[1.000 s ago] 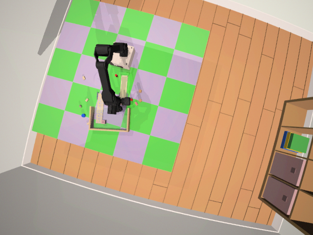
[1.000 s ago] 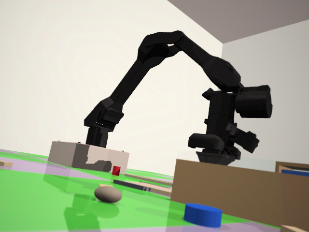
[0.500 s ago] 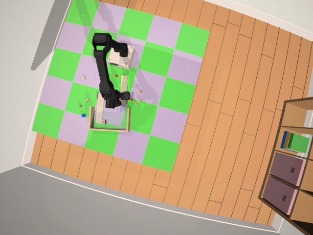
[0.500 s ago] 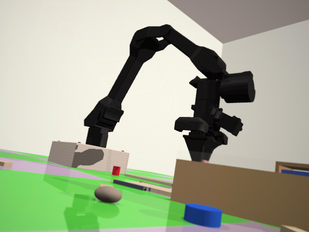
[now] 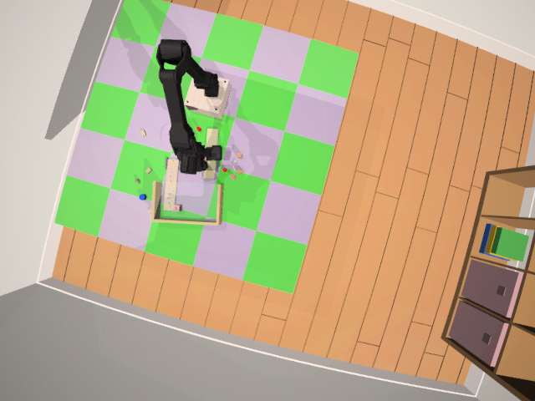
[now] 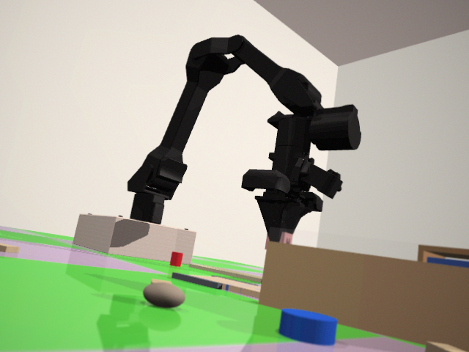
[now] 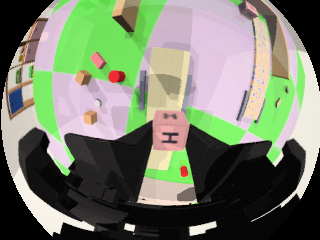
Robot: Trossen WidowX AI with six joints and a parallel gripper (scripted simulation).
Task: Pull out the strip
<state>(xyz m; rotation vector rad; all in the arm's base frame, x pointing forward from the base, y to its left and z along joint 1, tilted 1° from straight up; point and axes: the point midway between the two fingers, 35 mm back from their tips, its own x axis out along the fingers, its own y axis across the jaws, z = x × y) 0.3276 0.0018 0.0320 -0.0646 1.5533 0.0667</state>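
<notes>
My gripper (image 6: 277,238) (image 7: 168,124) is shut on a pink cube (image 6: 286,237) (image 7: 170,136) marked H and holds it up in the air, above the level of the wooden wall in the exterior view. A plain cream strip (image 5: 211,137) (image 7: 167,67) lies flat below, between two short grey rails (image 7: 142,90) (image 7: 187,92), and reaches toward the arm's base. A speckled strip (image 5: 170,185) (image 7: 259,65) lies to one side. A second pink cube (image 5: 176,208) (image 7: 248,9) is at its far end; its label is unreadable here. The arm hides part of the cream strip in the top view.
A three-sided wooden wall (image 5: 220,207) (image 6: 360,287) stands around the far ends, with a faint see-through panel. Small loose items lie about: a red cylinder (image 5: 198,128) (image 6: 176,259) (image 7: 184,171), a blue disc (image 5: 142,196) (image 6: 308,327), a brown egg shape (image 6: 163,295) and several small blocks.
</notes>
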